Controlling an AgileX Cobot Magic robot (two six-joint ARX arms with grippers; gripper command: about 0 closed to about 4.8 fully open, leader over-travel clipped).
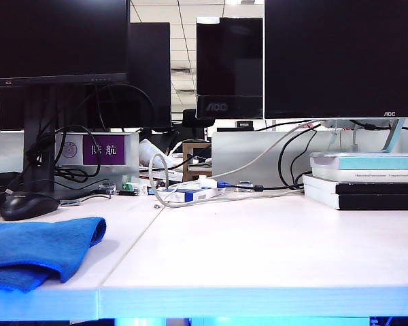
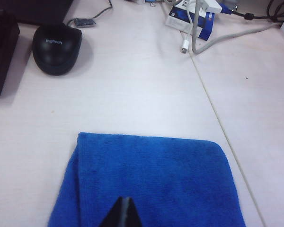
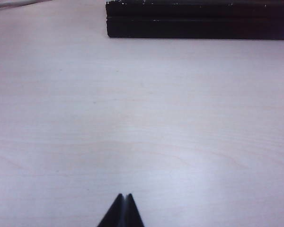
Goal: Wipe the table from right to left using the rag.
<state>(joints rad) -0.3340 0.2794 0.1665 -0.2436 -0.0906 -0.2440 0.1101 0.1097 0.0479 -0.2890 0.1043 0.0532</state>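
Folded bright-blue microfibre rag (image 2: 151, 184) on white matte table (image 2: 132, 94), near black mouse (image 2: 57, 47); left gripper (image 2: 122, 213) closed short of rag; right gripper (image 3: 123, 210) closed, empty, facing bare table.

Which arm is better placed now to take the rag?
The left. Its hand, shut, is facing the blue rag. The right hand, also shut, sees only bare table near the black books.

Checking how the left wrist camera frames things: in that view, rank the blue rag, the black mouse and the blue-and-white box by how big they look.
1. the rag, clearly largest, being nearest the camera.
2. the black mouse.
3. the blue-and-white box, smallest, farther off and partly hidden by cables.
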